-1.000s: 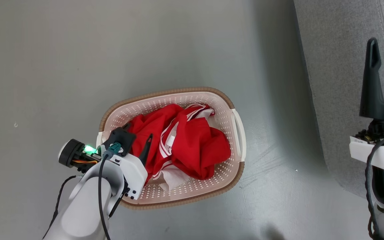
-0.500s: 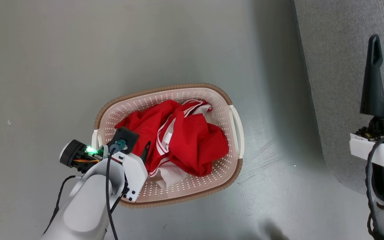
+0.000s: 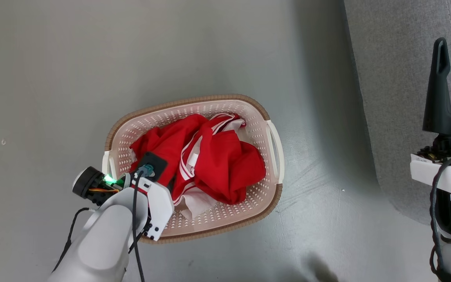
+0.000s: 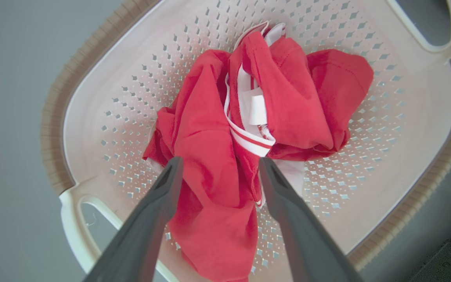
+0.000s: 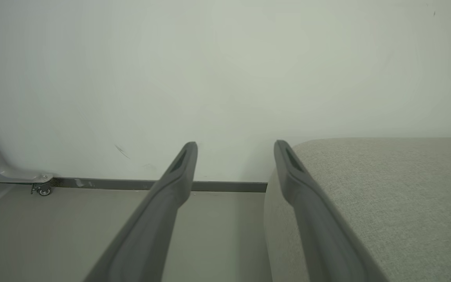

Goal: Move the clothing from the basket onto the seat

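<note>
The clothing (image 3: 213, 160), a crumpled red heap with white stripes, lies in the cream basket (image 3: 188, 102) on the floor. In the left wrist view the clothing (image 4: 210, 129) lies just beyond my left gripper (image 4: 220, 161), which is open, its two fingers either side of a red fold near the basket's (image 4: 92, 98) handle end. My left wrist (image 3: 149, 188) hangs over the basket's near-left corner and hides the fingers. My right gripper (image 5: 236, 144) is open and holds nothing, level with the edge of the grey seat (image 5: 386, 188). It points forward (image 3: 440, 45) over the seat (image 3: 397, 78).
Grey floor (image 3: 73, 78) surrounds the basket, with a strip of it between the basket and the seat. A pale wall (image 5: 225, 78) with a dark skirting stands beyond the seat, and a metal frame on a castor (image 5: 41, 190) sits at its foot.
My left gripper has gone lower into the basket towards the red heap, its finger now hidden under the wrist. The head camera has shifted slightly. The right arm has stayed put.
</note>
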Tool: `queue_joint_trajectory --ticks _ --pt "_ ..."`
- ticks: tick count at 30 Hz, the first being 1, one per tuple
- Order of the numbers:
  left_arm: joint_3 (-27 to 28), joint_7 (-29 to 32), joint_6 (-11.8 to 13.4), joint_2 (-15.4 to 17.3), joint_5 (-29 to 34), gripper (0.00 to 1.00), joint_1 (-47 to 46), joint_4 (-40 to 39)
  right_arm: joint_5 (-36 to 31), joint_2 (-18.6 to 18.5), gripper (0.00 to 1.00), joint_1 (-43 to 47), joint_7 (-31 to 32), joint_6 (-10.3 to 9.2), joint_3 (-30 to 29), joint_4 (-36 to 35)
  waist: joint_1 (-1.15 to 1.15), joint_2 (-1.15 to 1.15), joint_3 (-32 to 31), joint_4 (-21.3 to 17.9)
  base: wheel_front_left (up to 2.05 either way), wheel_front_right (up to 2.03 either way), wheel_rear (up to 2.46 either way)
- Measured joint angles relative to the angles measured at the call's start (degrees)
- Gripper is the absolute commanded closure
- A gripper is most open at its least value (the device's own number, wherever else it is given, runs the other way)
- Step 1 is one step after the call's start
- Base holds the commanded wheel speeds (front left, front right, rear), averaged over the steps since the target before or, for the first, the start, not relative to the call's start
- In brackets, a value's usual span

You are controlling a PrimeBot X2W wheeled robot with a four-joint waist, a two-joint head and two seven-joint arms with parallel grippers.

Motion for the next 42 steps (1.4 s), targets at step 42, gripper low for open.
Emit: queue_joint_trajectory --ticks 42 --pt "-6.3 4.9 -0.5 1.6 5.2 0.00 -4.1 5.1 1.0 0.0 0.00 -2.3 -3.4 0.00 1.8 0.0 0.00 0.00 3.2 -1.6 0.00 0.00 0.00"
